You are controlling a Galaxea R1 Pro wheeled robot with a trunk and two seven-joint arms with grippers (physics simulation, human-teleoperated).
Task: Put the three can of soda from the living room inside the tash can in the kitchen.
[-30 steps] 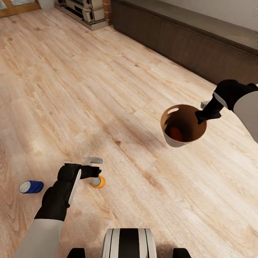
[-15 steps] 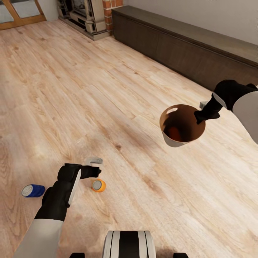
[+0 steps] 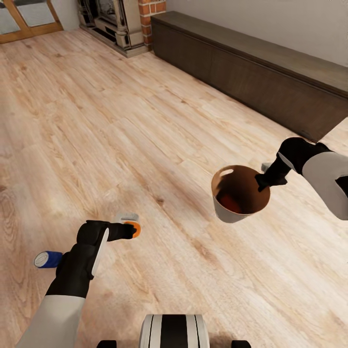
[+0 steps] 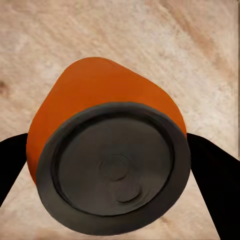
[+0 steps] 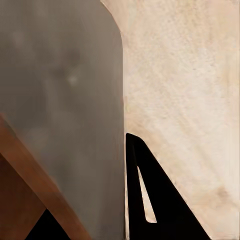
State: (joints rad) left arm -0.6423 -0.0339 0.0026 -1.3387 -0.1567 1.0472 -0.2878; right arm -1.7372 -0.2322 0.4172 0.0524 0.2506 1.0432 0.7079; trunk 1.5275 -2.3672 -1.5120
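Orange can [image 4: 107, 150] is clasped by left claw [image 3: 128, 227]; bin [image 3: 237, 212], rim pinched by right claw [image 3: 263, 181], is held above floor [image 3: 145, 145].

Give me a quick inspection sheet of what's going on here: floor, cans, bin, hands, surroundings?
Surface: pale wood floor.
Job's things: orange can between the left hand's fingers; blue can lying on the floor; bin held up off the floor, something orange inside, seemingly a can.
Clutter: nothing seen.
Hands: left hand around the orange can; right hand gripping the bin's rim.
Cables: nothing seen.
Surroundings: long dark low cabinet, brick fireplace.
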